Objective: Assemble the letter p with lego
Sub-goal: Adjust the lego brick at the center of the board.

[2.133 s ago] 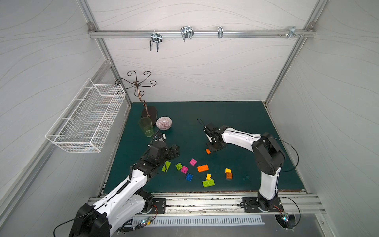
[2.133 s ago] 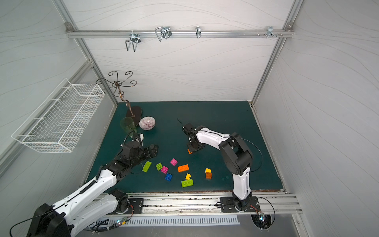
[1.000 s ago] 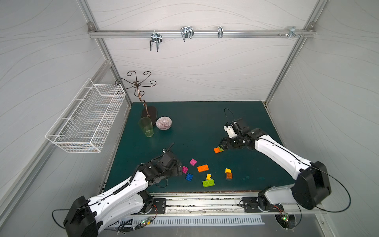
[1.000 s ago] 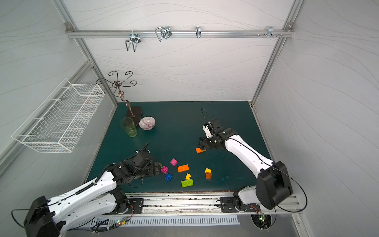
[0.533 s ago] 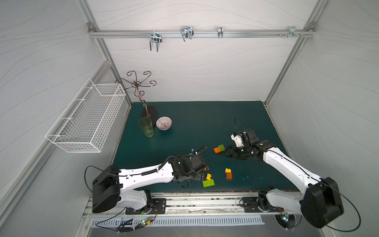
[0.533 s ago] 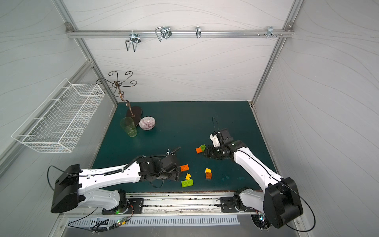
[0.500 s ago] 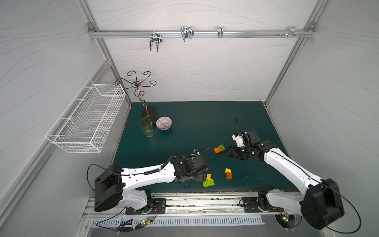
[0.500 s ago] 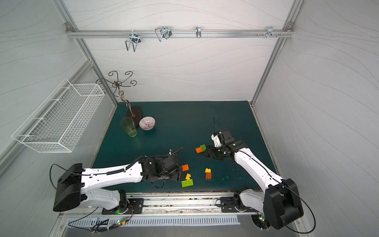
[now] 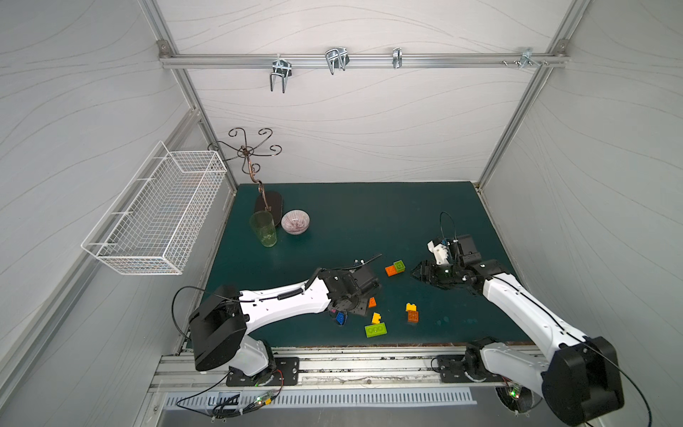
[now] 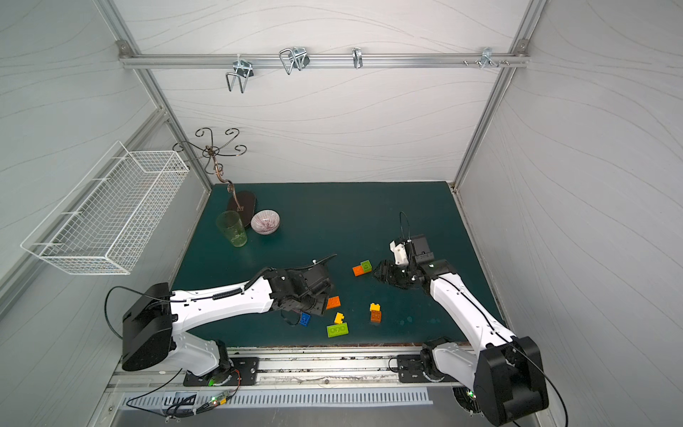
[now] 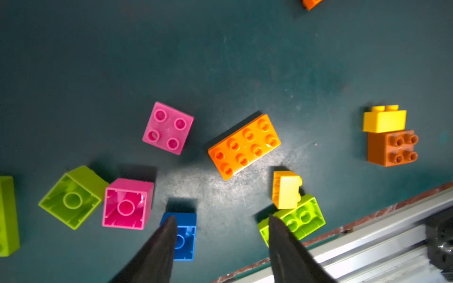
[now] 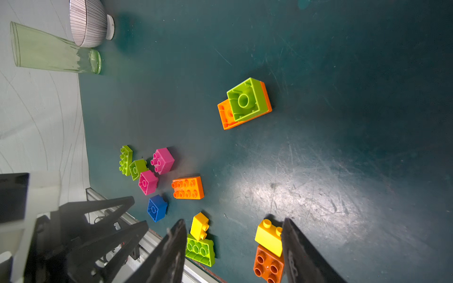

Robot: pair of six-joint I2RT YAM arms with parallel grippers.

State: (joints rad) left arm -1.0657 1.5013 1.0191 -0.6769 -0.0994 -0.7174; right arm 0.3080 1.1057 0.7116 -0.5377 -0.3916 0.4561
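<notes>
While loose, lego (image 9: 376,329) across mat (image 9: 351,222).

left gripper (image 11: 220,218): jaws apart, gripping nothing | blue brick (image 11: 186,235): behind one fingertip | lime oblong brick (image 11: 304,220): behind the other fingertip, yellow brick (image 11: 286,190) touching it | orange oblong brick (image 11: 244,147): ahead of the gap

A robotics lab cell: white panel walls (image 9: 369,122), aluminium frame (image 9: 351,61), two arms (image 9: 284,299) bolted to a rail (image 9: 351,364).
</notes>
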